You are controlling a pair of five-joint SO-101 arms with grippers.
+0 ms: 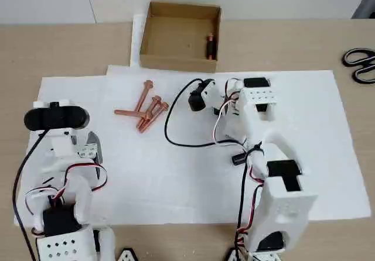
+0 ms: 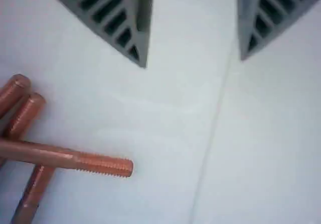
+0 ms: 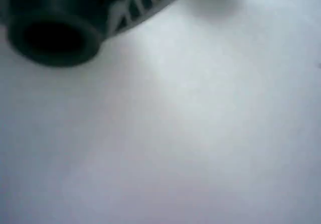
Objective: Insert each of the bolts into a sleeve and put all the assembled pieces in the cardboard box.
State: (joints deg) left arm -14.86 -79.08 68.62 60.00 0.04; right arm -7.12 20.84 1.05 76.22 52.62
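Several copper bolts (image 1: 144, 109) lie in a loose pile on the white paper, and the left wrist view has their threaded ends (image 2: 35, 153) close up. My left gripper (image 2: 193, 38) hangs open over bare paper just beside them, nothing between its grey fingers (image 2: 125, 28); from above it is at the lower left (image 1: 94, 148). My right gripper (image 1: 206, 94) sits right of the pile, below the cardboard box (image 1: 153, 30). In its wrist view it (image 3: 118, 13) appears shut on a black sleeve (image 3: 52, 38), hollow end toward the camera. One assembled piece (image 1: 210, 45) lies in the box.
White paper (image 1: 176, 173) covers the table's middle. Black scissors (image 1: 360, 64) lie at the far right edge. A black cable (image 1: 170, 129) loops over the paper between the bolts and the right arm. A small black part (image 1: 238, 158) lies by the right arm's body.
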